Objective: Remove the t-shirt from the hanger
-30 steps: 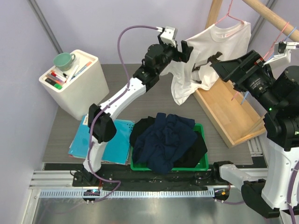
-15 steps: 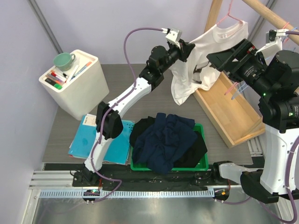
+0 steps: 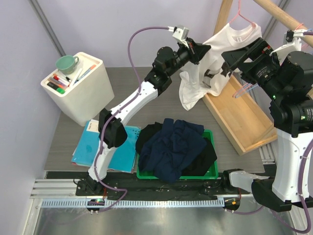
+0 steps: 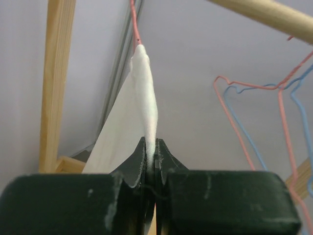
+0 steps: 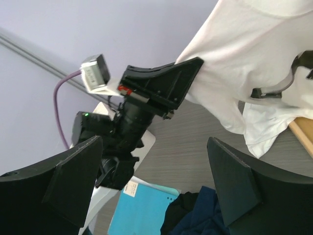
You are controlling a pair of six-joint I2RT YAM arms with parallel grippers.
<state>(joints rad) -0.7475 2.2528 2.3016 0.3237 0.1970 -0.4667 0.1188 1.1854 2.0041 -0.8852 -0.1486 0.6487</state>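
The white cotton t-shirt [image 3: 215, 54] hung on the pink wire hanger [image 3: 240, 17], whose hook went up toward the round wooden rail [image 3: 283, 17] at the far right. The shirt's neck sat at the hanger's top, and its lower part sagged in folds above the far left end of the shallow wooden tray [image 3: 239, 120].

The left tool [image 3: 201, 49] was raised to the shirt's left shoulder. In its wrist view the two dark fingers [image 4: 139, 159] were pressed together with a ridge of white fabric [image 4: 144, 93] pinched between them. The cloth ran taut from the tips up to the pink wire [image 4: 134, 22]. More bare pink and blue wire hangers [image 4: 244, 122] hung from the rail to the right in that view.

The right tool [image 3: 231, 58] was held just beside the shirt's front on the other side. Its wrist view showed the fingers [image 5: 73, 183] spread wide with nothing between them, looking across at the left tool [image 5: 188, 73] gripping the shirt's edge [image 5: 254, 49].

On the grey counter [image 3: 146, 112] below lay a green plastic bin [image 3: 211, 172] heaped with dark navy clothes [image 3: 173, 147], and left of it a teal folder [image 3: 95, 144]. A white box [image 3: 85, 90] at the left carried a green mug [image 3: 66, 63] and markers.
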